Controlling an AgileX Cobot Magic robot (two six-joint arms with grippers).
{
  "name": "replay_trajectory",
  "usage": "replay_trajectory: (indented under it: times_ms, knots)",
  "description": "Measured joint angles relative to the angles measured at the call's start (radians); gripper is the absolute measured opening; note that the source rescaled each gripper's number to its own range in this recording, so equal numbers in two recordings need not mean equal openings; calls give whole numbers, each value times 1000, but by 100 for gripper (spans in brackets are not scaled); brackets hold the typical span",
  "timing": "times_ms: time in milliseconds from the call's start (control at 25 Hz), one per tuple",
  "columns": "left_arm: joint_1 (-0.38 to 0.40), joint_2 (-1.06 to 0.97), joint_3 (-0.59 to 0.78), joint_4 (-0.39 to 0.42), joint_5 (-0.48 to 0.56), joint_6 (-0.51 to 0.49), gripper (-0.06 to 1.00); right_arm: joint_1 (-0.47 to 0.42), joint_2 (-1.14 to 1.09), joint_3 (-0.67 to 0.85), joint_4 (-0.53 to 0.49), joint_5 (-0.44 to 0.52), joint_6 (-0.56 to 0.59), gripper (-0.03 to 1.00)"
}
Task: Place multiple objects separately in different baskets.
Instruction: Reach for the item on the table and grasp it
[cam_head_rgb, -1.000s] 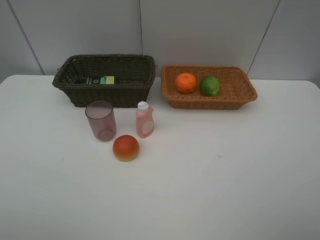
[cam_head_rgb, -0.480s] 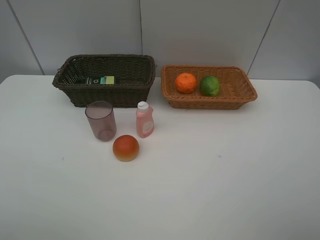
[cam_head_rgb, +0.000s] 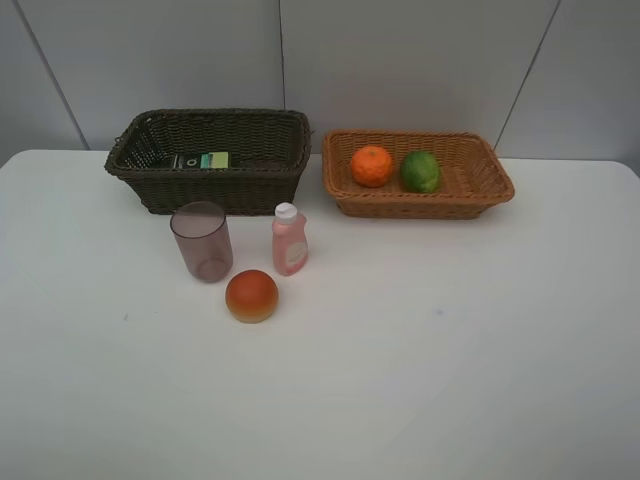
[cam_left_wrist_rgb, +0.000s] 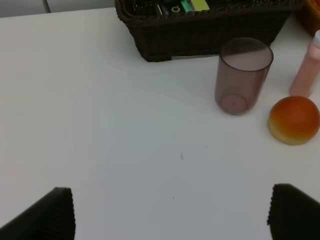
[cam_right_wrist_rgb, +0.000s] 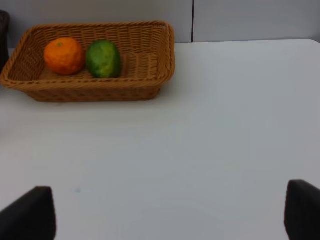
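On the table stand a translucent mauve cup, a pink bottle with a white cap, and a red-orange round bun in front of them. Behind them is the dark brown basket, with a dark item with a green label lying inside. The light tan basket holds an orange and a green fruit. Neither gripper shows in the high view. My left gripper is open, hanging back from the cup and the bun. My right gripper is open, well short of the tan basket.
The white table ends at a grey panelled wall just behind the baskets. The two baskets sit side by side with a narrow gap between them. Bare tabletop stretches across the front and right.
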Motion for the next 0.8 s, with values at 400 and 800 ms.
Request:
replay_trajectory:
  times_ms: [400, 800]
  knots:
    - [0, 0, 0, 0, 0, 0, 100, -38, 0, 0, -1, 0, 0, 100]
    - [0, 0, 0, 0, 0, 0, 100, -38, 0, 0, -1, 0, 0, 100]
